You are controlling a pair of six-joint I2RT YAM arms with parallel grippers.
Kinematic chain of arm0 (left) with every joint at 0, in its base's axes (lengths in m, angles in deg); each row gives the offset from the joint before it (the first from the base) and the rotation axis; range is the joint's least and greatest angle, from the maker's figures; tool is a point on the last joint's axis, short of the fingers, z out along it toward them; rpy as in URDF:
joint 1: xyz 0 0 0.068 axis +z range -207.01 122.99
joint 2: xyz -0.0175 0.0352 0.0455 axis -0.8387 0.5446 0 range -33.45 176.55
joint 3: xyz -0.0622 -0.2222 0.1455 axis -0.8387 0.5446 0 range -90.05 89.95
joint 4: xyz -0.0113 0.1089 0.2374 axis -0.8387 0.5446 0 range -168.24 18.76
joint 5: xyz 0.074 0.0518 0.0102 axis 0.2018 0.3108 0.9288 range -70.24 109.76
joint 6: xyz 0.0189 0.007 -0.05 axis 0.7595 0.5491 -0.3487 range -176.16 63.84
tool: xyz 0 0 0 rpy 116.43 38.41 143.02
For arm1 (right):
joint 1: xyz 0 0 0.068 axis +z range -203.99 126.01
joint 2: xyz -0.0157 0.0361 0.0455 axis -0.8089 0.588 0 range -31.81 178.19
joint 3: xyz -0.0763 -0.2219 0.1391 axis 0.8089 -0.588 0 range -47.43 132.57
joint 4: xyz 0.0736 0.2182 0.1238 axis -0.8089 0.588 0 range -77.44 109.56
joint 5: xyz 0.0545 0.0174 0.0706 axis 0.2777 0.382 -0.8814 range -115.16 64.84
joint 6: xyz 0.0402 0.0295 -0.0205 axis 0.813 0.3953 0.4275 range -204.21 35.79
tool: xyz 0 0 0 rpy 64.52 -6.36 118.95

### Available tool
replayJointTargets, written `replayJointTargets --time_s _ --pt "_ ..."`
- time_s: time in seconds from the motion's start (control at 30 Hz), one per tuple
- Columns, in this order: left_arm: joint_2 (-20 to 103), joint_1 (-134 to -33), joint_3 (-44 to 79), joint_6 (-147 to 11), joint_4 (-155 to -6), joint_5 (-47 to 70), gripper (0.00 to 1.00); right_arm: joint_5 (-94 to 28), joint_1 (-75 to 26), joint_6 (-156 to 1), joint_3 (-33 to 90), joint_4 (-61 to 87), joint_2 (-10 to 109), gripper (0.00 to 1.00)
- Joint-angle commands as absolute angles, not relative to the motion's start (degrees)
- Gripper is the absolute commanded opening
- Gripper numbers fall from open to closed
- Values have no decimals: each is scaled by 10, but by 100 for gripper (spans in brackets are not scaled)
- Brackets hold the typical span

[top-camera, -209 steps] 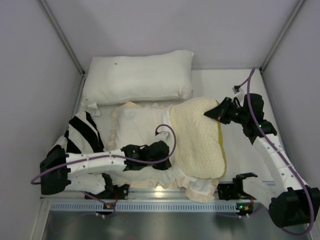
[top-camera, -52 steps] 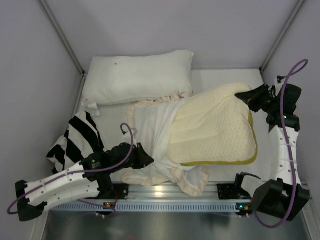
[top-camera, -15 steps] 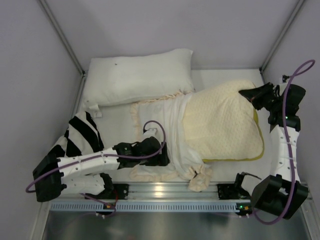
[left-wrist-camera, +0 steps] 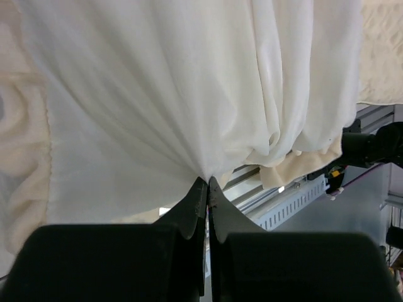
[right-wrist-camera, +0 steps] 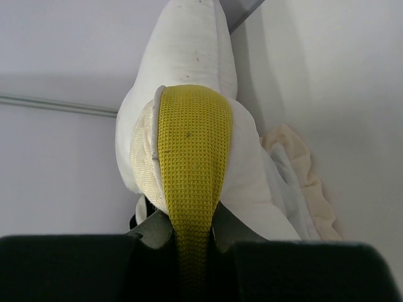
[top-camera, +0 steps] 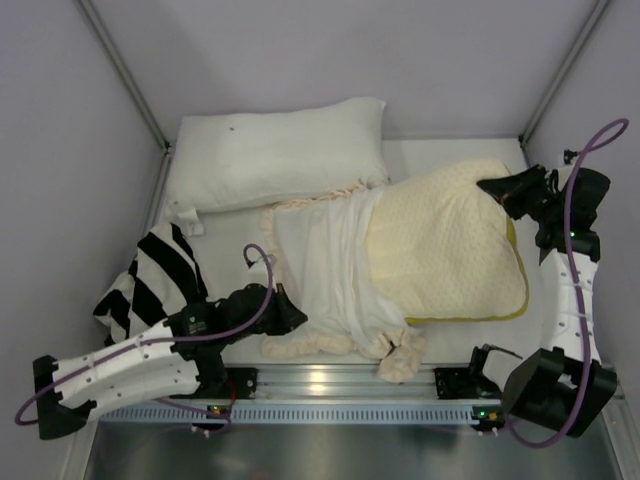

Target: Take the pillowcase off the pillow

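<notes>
Closed left gripper (left-wrist-camera: 208, 182) on pillowcase (top-camera: 318, 262) fold; drew it back toward lower left of frame. Bared more pillow (top-camera: 440, 250) than seven seconds ago, shifted right.

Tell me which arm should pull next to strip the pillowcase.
Probably left. The left hand is shut on the pillowcase's white cloth, ready to drag it off; the right hand just anchors the pillow's yellow edge.

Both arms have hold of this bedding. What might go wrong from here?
1. The left gripper pinches only a small fold of the pillowcase at its very tips, so the thin fabric may slip free when pulled.
2. The pillowcase is bunched around the pillow's left end and may drag the pillow along.
3. The right gripper holds the pillow by its narrow yellow edging alone, which might slide out.
</notes>
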State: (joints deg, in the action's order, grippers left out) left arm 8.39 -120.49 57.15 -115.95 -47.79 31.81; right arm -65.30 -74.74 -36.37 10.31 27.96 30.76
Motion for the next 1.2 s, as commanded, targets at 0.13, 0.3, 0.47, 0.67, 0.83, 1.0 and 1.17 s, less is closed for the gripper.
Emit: replayJointTargets --time_s 0.13,0.3,0.47,0.67,0.83,1.0,1.17 --pt "-44 -1206 497 -1178 -306 382 0 -632 -747 -362 111 189 318 0" --pt "-122 -1206 415 -1187 -170 459 0 -615 -747 -367 113 188 333 0" --pt "-178 -1206 312 -1204 -43 508 0 -606 -760 -365 126 188 354 0" --pt "-206 -1205 284 -1213 0 514 0 -594 -777 -358 145 188 375 0" --pt "-211 -1195 251 -1209 37 518 0 -589 -816 -341 159 185 418 0" --pt "-209 -1191 199 -1209 77 529 0 -595 -834 -310 181 165 476 0" --pt "-210 -1186 177 -1199 82 523 0 -599 -828 -274 176 131 489 0"
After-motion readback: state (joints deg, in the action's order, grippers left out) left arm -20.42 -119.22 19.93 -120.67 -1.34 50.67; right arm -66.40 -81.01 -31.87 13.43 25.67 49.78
